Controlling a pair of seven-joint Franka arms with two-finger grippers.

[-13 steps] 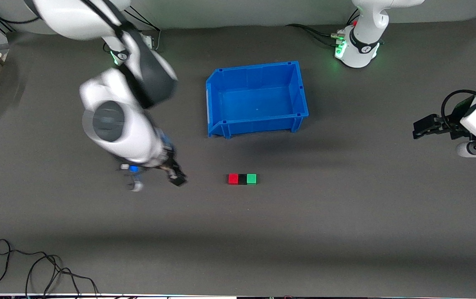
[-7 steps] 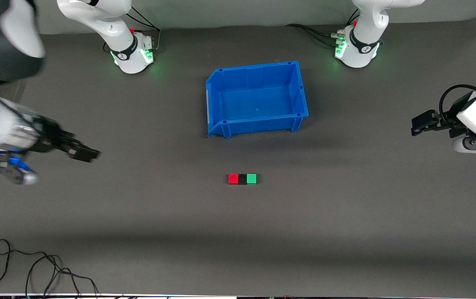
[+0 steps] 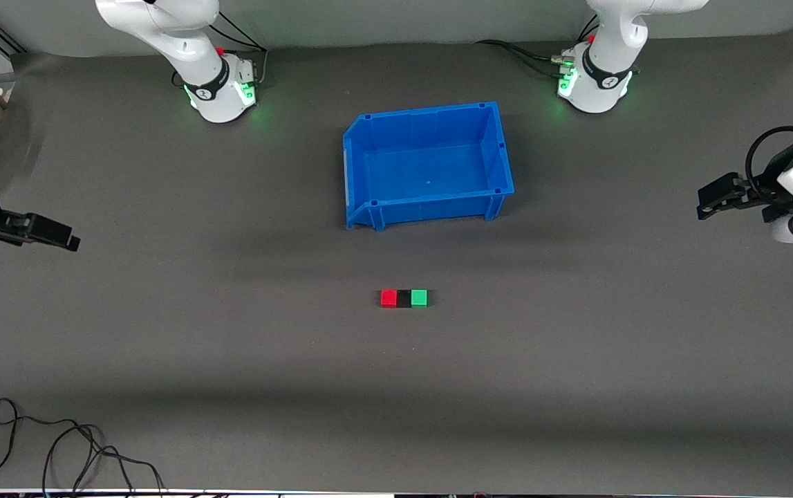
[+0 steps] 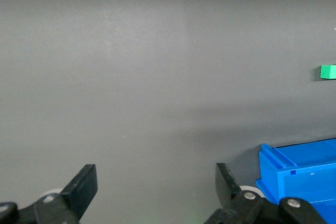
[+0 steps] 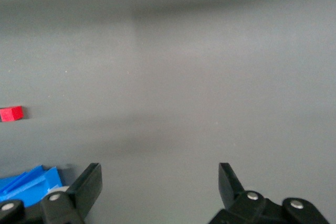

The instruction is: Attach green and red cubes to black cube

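Red cube [image 3: 388, 298], black cube [image 3: 404, 298] and green cube [image 3: 420, 298] are sitting touching in one row at the centre of the front view, black in the middle, on the grey surface [image 3: 576, 387] just below the blue bin [image 3: 361, 173]. Judged from that contact, the joining is looking complete, which would explain both arms standing clear. Left gripper [image 3: 714, 199] is waiting at the frame's right edge, right gripper [image 3: 47, 234] at its left edge; each one's fingers are spread wide and holding nothing. Wrist views are confirming the open gaps; the front view alone is showing the black cube.
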